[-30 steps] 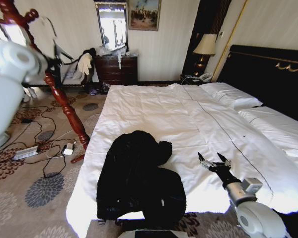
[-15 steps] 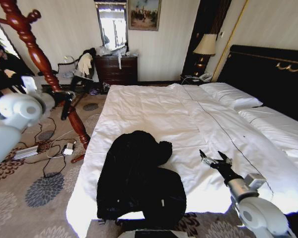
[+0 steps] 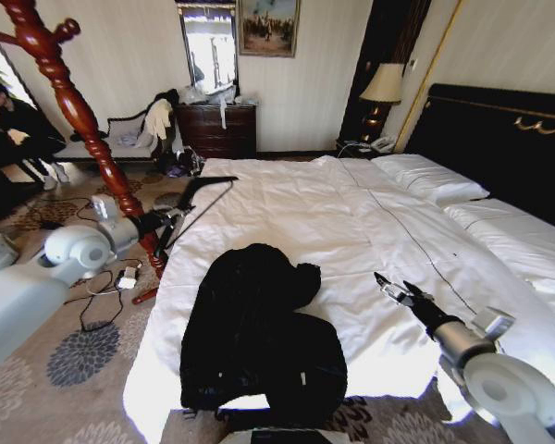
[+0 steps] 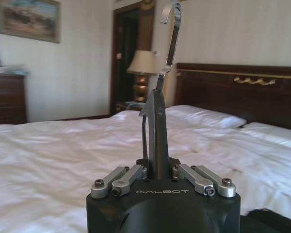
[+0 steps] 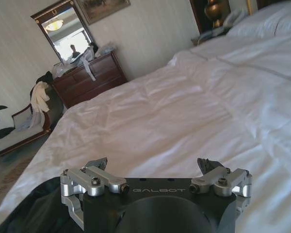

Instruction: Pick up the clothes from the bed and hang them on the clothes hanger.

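- The left gripper [image 3: 171, 225], at the left of the head view, is gripping the clothes hanger [image 3: 202, 196] with its jaws clamped on it, over the bed [image 3: 287, 199] edge.
- The black jacket [image 3: 259, 333] is lying crumpled at lower centre.
- The right gripper [image 3: 398, 289] is hovering beside it, jaws wide; reaching for the collar seems next.

Wide bed [image 3: 287, 199] with wrinkled white sheets, black headboard [image 3: 499, 139] with gold scrollwork.
Black jacket [image 3: 259, 333] crumpled near the foot, on the side toward the carpet, lower edge spilling over the mattress edge. Two white pillows [image 3: 430, 178] side by side against the headboard, well apart from the jacket. Flowered carpet [image 3: 65, 356] beside, strewn with cables.
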Controlling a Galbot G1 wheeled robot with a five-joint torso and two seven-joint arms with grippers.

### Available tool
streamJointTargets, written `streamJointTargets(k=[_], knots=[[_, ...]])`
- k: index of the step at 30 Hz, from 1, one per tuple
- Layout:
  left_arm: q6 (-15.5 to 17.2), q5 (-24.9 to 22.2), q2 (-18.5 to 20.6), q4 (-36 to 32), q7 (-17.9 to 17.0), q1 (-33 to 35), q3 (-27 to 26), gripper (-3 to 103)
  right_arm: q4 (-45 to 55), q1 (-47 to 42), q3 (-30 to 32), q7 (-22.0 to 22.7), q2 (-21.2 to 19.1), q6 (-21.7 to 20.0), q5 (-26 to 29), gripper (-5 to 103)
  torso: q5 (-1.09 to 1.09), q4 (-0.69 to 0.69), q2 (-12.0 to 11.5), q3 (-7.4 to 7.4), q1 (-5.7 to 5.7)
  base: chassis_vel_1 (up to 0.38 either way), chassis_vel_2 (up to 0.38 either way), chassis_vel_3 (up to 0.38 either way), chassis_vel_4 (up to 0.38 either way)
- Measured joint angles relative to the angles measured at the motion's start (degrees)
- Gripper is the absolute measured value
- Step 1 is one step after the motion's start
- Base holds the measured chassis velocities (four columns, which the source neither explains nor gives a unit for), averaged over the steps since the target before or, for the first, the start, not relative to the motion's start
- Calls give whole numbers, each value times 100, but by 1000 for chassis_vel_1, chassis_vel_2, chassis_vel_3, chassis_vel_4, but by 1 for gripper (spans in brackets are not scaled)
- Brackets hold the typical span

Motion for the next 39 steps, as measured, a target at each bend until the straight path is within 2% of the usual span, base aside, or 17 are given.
streamJointTargets(k=[1,3,5,7,11,12,16,17,21,22,26,27,29,32,35,39], knots=[[0,0,0,0,0,0,0,16,0,0,0,0,0,0,0,100,0,0,0,0,0,0,0,0,0],[-192,80,10,76,381,145,40,16,-134,184,1,230,-145,-291,621,100,0,1,0,0,0,0,0,0,0],[-320,157,10,148,664,267,54,16,-271,336,-29,367,-265,-516,999,100,-1,1,0,0,0,0,0,0,0],[-351,183,15,160,768,319,55,16,-331,399,-52,391,-310,-604,1110,100,-1,2,0,1,0,0,0,0,0],[-585,444,101,213,1431,573,92,16,-532,682,-222,473,-355,-830,1442,100,-2,-1,0,0,0,0,0,0,0],[-585,444,101,213,1431,573,92,16,-532,682,-222,473,-355,-830,1442,100,-2,-1,0,0,0,0,0,0,0],[-931,584,122,227,2158,919,62,16,-868,1159,-572,577,-318,-964,1592,100,-2,1,0,0,0,0,0,0,0],[-931,584,122,227,2158,919,62,16,-868,1159,-572,577,-318,-964,1592,100,-2,1,0,0,0,0,0,0,0],[-1257,662,134,343,2898,1161,14,16,-1286,1681,-972,639,-289,-1076,1757,100,-2,1,0,0,0,0,0,0,0],[-1257,662,134,343,2898,1161,14,16,-1286,1681,-972,639,-289,-1076,1757,100,-2,1,0,0,0,0,0,0,0],[-1657,555,263,560,3557,1304,46,16,-1685,2112,-1405,688,-230,-1114,1754,100,-2,0,0,0,0,0,0,0,0],[-1657,555,263,560,3557,1304,46,16,-1685,2112,-1405,688,-230,-1114,1754,100,-2,0,0,0,0,0,0,0,0],[-1852,627,356,754,3938,1308,80,16,-1889,2354,-1607,702,-166,-1125,1731,100,-2,0,0,0,0,0,0,0,0],[-1926,652,452,914,4119,1278,110,16,-2082,2580,-1791,711,-118,-1129,1698,100,-2,3,0,1,0,0,0,0,0],[-1989,694,596,1101,4478,1177,171,16,-2307,2859,-2027,701,-88,-1144,1658,100,-1,1,0,1,0,0,0,0,0],[-2028,768,612,1231,4772,991,335,16,-2415,3004,-2223,649,-74,-1200,1586,100,-2,1,0,1,0,0,0,0,0]])
